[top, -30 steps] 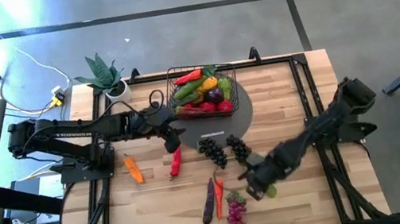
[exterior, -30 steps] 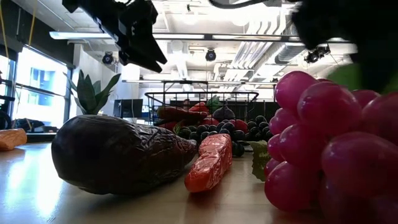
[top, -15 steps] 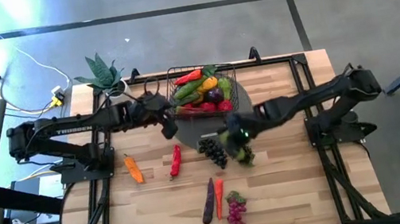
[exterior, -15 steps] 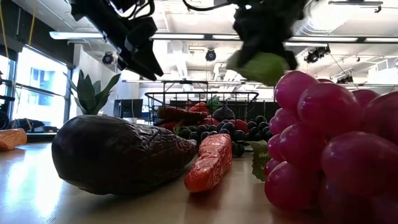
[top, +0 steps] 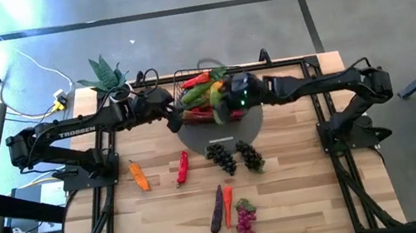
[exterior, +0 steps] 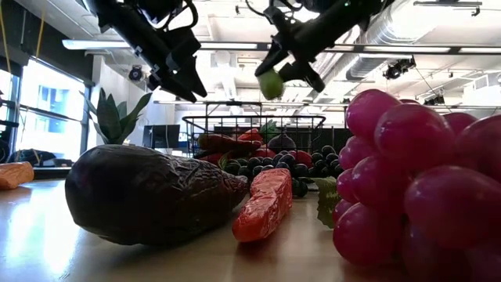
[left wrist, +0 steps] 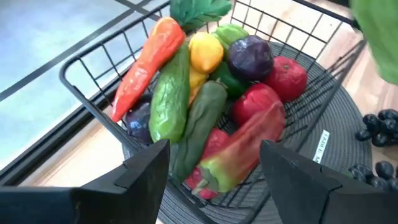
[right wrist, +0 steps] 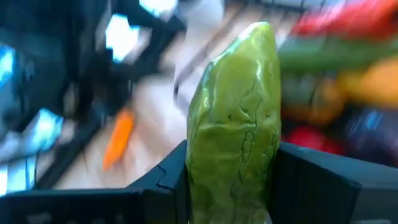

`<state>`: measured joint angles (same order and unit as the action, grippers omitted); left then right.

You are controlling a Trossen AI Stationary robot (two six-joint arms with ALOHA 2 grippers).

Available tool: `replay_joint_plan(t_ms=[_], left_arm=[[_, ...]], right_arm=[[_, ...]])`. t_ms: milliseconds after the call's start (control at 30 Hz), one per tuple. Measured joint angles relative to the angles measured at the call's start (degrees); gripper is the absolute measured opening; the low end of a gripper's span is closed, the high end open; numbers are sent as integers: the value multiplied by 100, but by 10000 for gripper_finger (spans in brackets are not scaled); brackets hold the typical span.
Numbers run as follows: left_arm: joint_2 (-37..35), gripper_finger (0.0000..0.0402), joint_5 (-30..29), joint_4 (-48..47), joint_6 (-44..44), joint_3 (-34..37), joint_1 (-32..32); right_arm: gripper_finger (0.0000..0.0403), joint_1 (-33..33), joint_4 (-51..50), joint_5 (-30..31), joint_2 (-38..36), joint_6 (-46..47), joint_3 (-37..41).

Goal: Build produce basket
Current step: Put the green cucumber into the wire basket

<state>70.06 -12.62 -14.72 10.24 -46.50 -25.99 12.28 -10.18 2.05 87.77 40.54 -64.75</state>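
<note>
Above the basket [top: 212,92], glossy green produce [right wrist: 235,118]

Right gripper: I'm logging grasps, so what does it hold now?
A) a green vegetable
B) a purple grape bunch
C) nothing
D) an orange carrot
A: the right gripper is shut on a green vegetable, carried above the basket in the high view.

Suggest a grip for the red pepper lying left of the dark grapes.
Take the red pepper across its narrow width at mid-length, coming straight down with the fingers. It lies flat and long on bare wood, running toward and away from the basket, with open space on both long sides.
</note>
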Motion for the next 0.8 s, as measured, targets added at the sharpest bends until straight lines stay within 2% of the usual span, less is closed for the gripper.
replay_joint_plan(t_ms=[267, 400, 567, 800], left_arm=[[0, 236, 0, 140, -498, 0, -69], [0, 236, 0, 137, -536, 0, -67], [0, 236, 0, 133, -540, 0, -67], [0, 236, -23, 131, -539, 0, -67]], right_arm=[[116, 505, 1344, 943, 0, -358, 0], [116, 543, 1985, 1214, 76, -1121, -7], [116, 520, 2513, 797, 420, -2103, -7], [126, 522, 2403, 26, 934, -2898, -7]])
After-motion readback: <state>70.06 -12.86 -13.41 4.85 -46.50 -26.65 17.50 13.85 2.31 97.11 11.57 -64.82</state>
